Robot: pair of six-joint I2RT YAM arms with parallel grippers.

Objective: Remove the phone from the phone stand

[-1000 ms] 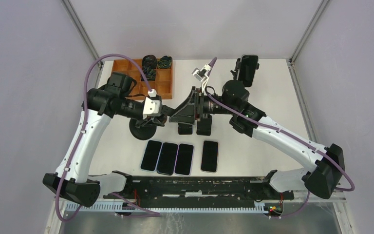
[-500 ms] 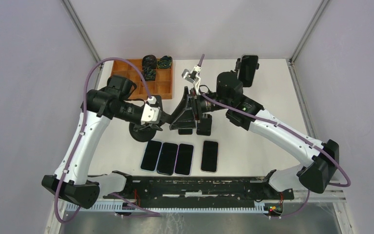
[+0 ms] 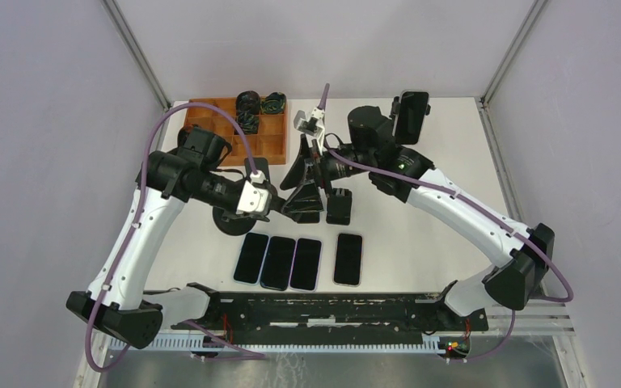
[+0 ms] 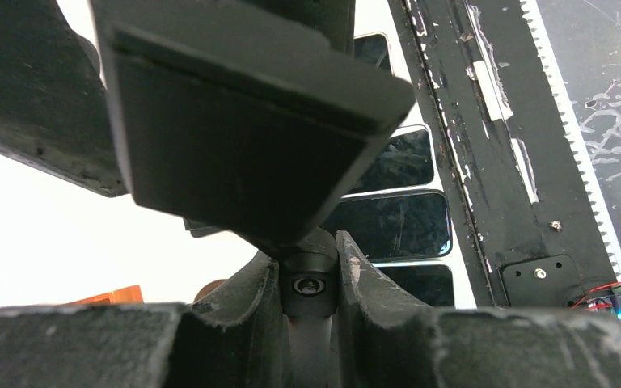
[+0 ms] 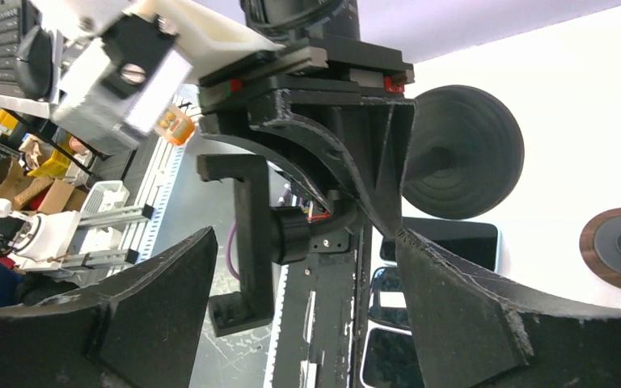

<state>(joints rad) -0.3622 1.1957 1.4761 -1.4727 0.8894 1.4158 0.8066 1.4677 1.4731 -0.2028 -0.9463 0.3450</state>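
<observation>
At table (image 3: 445, 226) centre, neck of phone stand (image 3: 230, 218) within narrow left claw (image 4: 309, 257); right claw (image 5: 306, 238) wide; flat phones (image 3: 306, 263) lengthwise near-to-far.

Robot lab: walled test table (image 3: 420, 259)

The phone stand (image 3: 231, 221) is black, with a round ridged base (image 5: 462, 152) over the white table left of centre. A short neck rises from it to a joint pinched between the fingers of the left gripper (image 4: 310, 265). Its cradle (image 5: 251, 233), a slim C-shaped bracket seen edge-on, holds no phone. Three black phones (image 3: 277, 262) lie flat, screens up, side by side near the front edge. A fourth phone (image 3: 348, 259) lies just right of them, apart. A fifth phone (image 3: 413, 115) stands propped near the far edge.
</observation>
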